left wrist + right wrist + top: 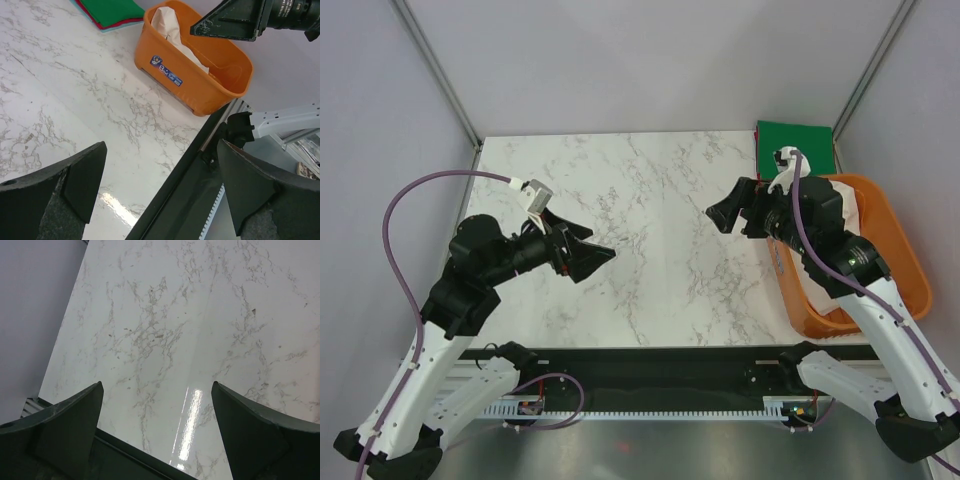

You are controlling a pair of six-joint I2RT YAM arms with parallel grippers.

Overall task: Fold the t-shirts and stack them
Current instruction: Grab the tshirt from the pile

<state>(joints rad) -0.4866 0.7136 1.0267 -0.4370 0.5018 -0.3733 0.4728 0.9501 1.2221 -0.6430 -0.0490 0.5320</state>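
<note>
Lying beyond right gripper (720, 213): green t-shirt (794, 140).

Glossy marble-look table (200, 315), smooth orange plastic basket (196, 96), and a matt green t-shirt (112, 10), seemingly soft cloth.

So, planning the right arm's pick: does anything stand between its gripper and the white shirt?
Only the wall of the orange basket: the white shirt lies inside, and the open right gripper hangs outside it.
</note>
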